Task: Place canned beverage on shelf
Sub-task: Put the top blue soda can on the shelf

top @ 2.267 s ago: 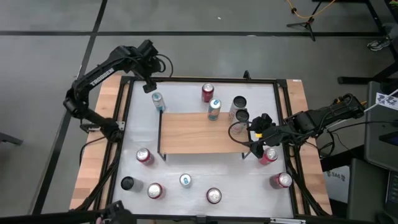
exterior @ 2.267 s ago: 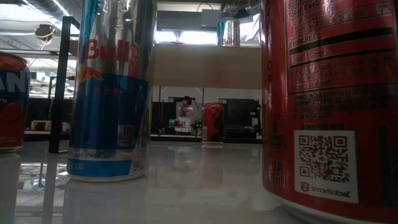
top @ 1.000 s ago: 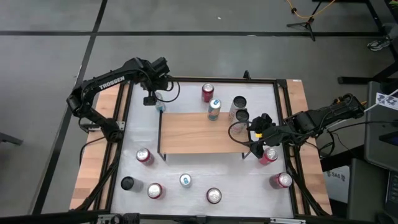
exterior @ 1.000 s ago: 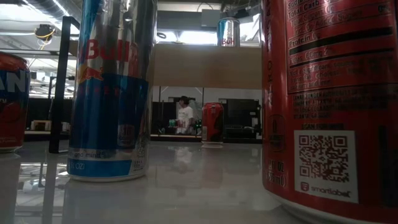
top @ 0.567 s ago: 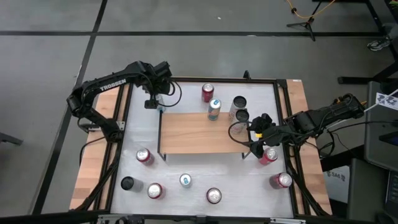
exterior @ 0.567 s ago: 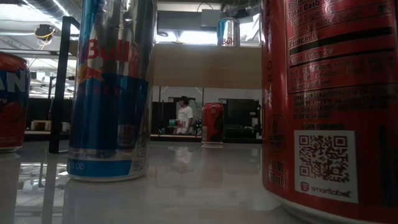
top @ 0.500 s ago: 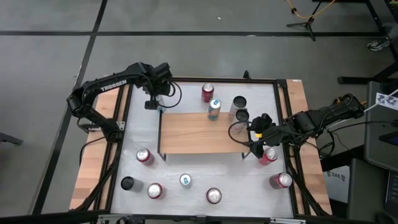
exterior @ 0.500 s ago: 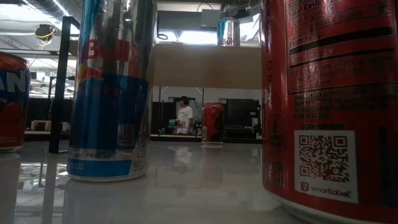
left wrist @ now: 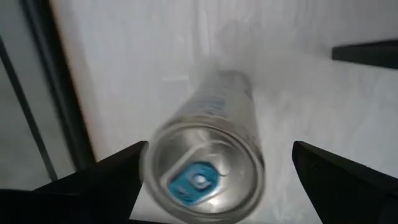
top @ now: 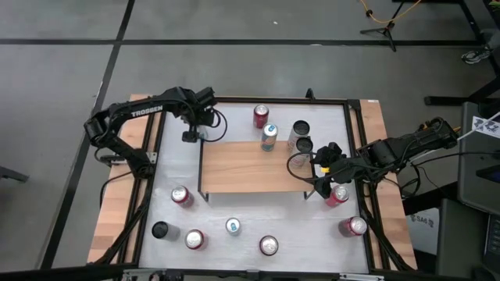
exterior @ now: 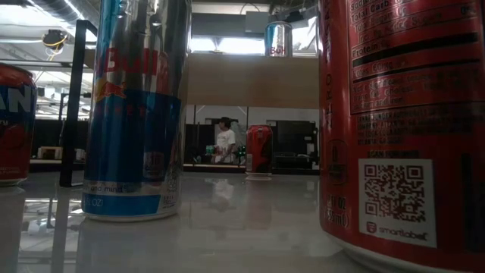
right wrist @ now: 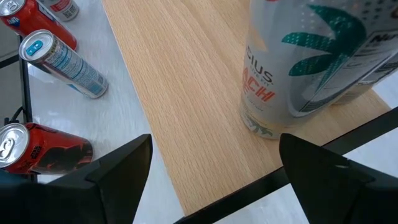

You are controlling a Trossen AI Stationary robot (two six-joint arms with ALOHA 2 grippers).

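Observation:
A slim silver can with a blue tab (left wrist: pixel 205 162) stands upright on the white tabletop, just off the shelf's far left corner. My left gripper (left wrist: pixel 219 149) points down over it, open, with one finger on each side of its top and touching nothing. In the high view this gripper (top: pixel 190 133) hides the can. The shelf (top: pixel 250 165) has a light wooden top on thin black legs. It carries a blue-silver can (top: pixel 269 136) at its far edge and a white can (right wrist: pixel 292 68) near its right end. My right gripper (top: pixel 324 168) hangs open over the shelf's right end.
Loose cans stand around the shelf: red ones (top: pixel 260 116), (top: pixel 181 196), (top: pixel 338 193), (top: pixel 355 226), a dark one (top: pixel 159 229) and several more along the near edge (top: pixel 233 226). The black table frame (top: pixel 156 140) runs close beside my left gripper. A person (exterior: pixel 225 140) stands far behind the table.
My left gripper has come down over the slim silver can, moving slightly toward the table's near edge. Its fingers are still apart. In the high view the can is now hidden under it. My right arm has kept still.

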